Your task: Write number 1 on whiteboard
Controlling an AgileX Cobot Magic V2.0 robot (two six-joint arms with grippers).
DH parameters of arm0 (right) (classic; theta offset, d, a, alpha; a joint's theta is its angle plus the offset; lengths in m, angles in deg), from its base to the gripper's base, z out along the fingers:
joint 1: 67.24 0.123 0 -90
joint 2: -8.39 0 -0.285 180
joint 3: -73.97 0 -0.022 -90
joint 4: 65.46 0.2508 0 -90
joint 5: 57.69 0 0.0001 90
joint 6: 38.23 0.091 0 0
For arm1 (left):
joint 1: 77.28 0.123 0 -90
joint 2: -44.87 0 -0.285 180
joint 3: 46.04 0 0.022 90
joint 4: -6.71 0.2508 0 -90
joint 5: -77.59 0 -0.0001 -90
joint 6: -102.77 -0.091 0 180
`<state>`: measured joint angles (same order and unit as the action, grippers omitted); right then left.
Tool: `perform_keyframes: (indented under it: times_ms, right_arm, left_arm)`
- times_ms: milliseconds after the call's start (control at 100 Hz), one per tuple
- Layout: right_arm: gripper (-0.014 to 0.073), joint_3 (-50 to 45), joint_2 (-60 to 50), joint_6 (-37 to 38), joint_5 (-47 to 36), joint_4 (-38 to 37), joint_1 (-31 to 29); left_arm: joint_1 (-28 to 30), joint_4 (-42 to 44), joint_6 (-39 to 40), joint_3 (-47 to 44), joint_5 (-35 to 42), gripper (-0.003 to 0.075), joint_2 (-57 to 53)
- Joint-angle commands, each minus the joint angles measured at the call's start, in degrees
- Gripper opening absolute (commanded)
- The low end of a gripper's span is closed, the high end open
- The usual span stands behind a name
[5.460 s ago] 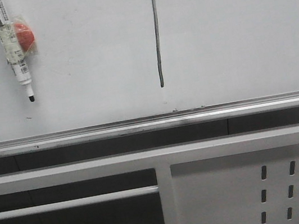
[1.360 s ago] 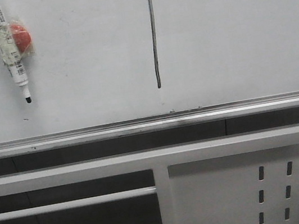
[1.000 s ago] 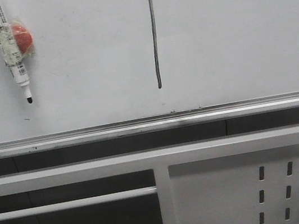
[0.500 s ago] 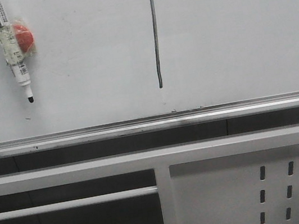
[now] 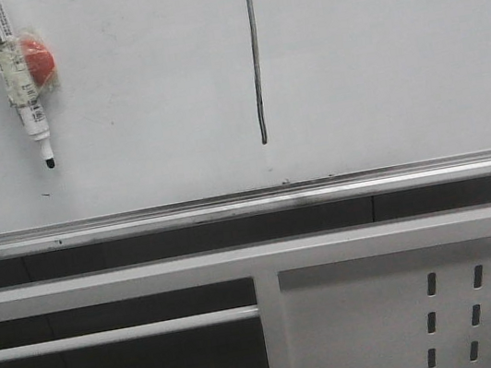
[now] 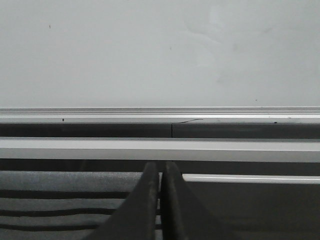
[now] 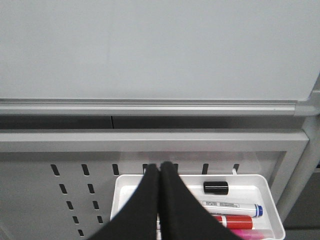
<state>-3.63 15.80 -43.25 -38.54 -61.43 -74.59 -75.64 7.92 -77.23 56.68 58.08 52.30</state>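
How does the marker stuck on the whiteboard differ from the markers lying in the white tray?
The marker on the board stands nearly upright, uncapped, black tip down, taped beside a red object. The markers in the tray lie flat; the white one has a blue cap, with red and pink ones beside it and a loose black cap. Both white markers carry printed labels.

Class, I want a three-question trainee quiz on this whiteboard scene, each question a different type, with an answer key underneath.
1. True or false: the number 1 is drawn on the whiteboard.
2. Multiple choice: the marker pen on the board sits to which side of the stroke, seen from the front? A left, B right, C directly below.
3. Fill in: the right gripper hangs over a white ____ holding pens.

Key: 1 true. 2 A. 3 tray.
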Motion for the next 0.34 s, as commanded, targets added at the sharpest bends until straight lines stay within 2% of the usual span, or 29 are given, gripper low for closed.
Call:
perform_keyframes:
  times_ms: [0,330]
  right_arm:
    - [-0.0069,-0.80,-1.42,0.22,-1.39,-1.26,0.06]
    - [-0.0069,-0.80,-1.42,0.22,-1.39,-1.26,0.06]
  left_arm:
    - [-0.52,-0.25,0.50,-2.17,3.51,-0.0020,-1.22]
    - [-0.52,-0.25,0.50,-2.17,3.85,-0.0020,-1.22]
